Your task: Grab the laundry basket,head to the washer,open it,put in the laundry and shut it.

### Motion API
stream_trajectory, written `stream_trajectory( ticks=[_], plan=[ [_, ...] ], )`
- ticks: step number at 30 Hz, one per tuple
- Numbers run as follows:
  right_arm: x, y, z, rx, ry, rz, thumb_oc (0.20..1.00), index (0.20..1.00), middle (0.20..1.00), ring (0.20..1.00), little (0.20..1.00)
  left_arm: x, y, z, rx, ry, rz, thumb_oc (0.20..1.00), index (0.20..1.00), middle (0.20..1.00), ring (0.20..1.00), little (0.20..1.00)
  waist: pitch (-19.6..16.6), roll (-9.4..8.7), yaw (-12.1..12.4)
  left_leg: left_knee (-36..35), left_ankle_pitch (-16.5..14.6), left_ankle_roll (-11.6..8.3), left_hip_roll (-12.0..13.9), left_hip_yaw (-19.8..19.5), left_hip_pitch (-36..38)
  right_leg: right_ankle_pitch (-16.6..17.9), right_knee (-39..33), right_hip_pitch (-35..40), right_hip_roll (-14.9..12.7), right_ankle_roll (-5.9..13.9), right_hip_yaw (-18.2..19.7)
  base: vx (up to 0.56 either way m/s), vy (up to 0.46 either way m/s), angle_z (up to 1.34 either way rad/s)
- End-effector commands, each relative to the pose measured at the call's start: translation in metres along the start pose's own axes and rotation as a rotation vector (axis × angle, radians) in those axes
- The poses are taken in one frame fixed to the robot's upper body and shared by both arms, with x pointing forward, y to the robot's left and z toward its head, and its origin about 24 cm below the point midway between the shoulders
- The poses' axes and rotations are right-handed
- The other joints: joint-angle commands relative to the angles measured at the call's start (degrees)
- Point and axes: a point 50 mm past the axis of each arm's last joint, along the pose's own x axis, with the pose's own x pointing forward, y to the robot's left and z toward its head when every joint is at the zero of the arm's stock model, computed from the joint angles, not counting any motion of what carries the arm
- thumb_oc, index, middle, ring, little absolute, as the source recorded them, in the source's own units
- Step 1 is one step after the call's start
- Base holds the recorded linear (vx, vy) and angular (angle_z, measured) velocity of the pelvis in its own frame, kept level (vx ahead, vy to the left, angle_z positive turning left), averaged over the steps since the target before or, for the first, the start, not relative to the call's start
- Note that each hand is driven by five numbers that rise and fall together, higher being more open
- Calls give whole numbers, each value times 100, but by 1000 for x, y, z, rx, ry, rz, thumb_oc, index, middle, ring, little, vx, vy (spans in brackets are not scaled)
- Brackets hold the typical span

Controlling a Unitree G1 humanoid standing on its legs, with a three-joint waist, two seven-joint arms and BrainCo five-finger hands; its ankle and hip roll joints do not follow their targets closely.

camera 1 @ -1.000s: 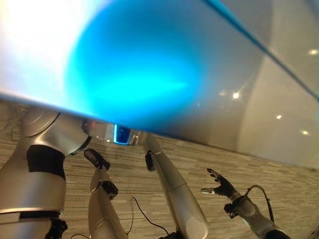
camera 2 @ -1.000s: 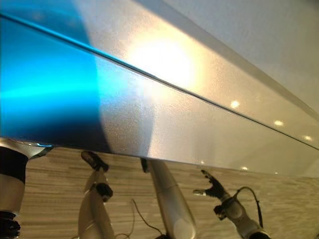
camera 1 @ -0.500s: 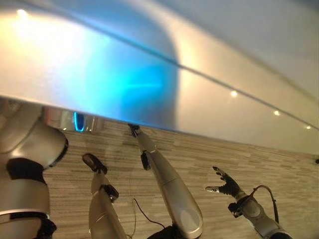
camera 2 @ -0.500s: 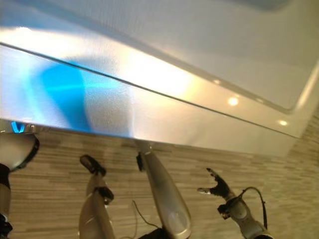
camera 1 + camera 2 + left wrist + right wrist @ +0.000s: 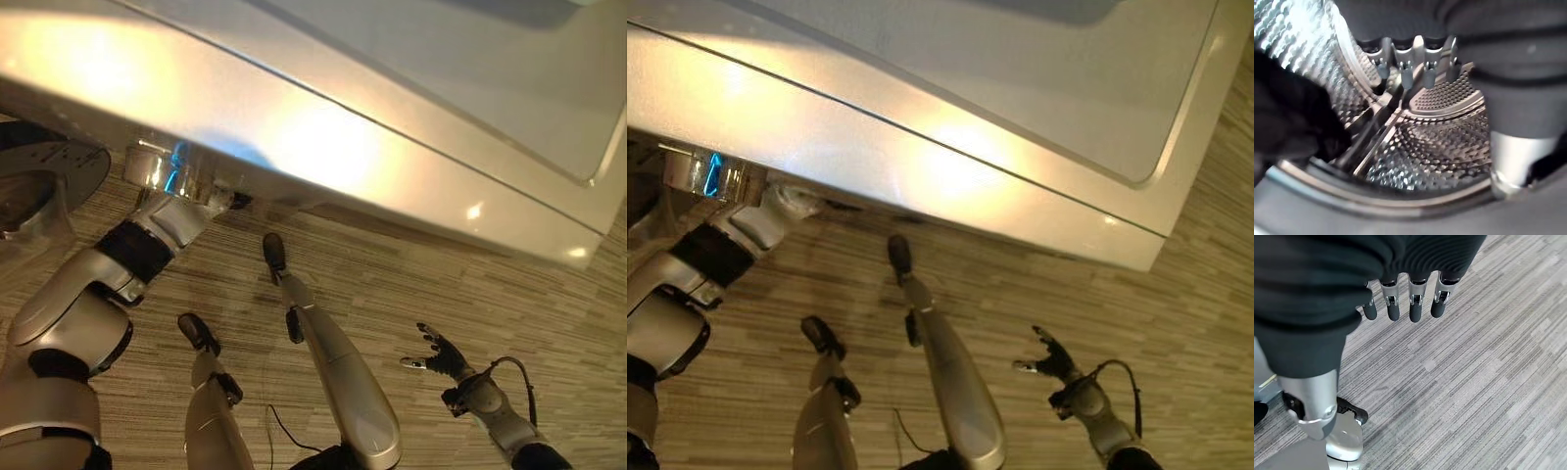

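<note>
The washer (image 5: 411, 117) stands right before me, its silver-white top seen from above. My left arm reaches under its front edge into the opening. In the left wrist view my left hand (image 5: 1405, 61) is inside the perforated steel drum (image 5: 1435, 147), fingers straight and holding nothing. A dark piece of laundry (image 5: 1293, 112) lies in the drum beside the hand, apart from the fingers. My right hand (image 5: 438, 354) hangs open over the floor at the right, away from the washer; its fingers (image 5: 1400, 303) are relaxed and empty.
The round washer door (image 5: 44, 186) stands open at the far left, beside my left arm. Striped grey-brown carpet (image 5: 1488, 372) covers the floor in front of the washer and under my right hand.
The camera has tilted, so the washer top has slid up and its right corner now shows. My left arm has drawn back partway out of the washer's opening. The right hand has moved a little.
</note>
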Motion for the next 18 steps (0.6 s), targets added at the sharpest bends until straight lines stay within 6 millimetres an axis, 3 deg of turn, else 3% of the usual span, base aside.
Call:
stream_trajectory(
  ticks=[1,9,10,18],
  plan=[
    [-41,6,-76,-69,289,34,1000,1000,1000,1000,1000,-43,-30,88,-232,-562,-223,1000,1000,1000,1000,1000,-1337,664,388,1377,-1087,363,-63,-313,-504,-867,4,474,-323,961,154,-21,73,-4],
    [-17,7,-54,-45,252,18,1000,1000,1000,1000,1000,-116,-101,10,-583,-157,-384,1000,1000,1000,1000,1000,-1231,683,719,1525,-1420,537,-148,-319,341,-824,-52,1447,-499,1039,191,-8,110,-4],
    [-14,8,-51,-39,247,18,1000,1000,1000,1000,1000,-122,-105,1,-584,-110,-376,1000,1000,1000,1000,1000,-1235,617,715,1517,-1281,578,-218,-265,362,-714,-81,1495,-581,989,174,-68,105,-7],
    [-12,25,-55,-23,298,54,1000,1000,1000,1000,1000,-170,-165,-59,-500,284,-344,1000,1000,1000,1000,1000,-1481,671,966,1177,-1309,707,-447,-354,1131,-702,-227,2251,-781,1087,196,28,115,8]
  ],
)
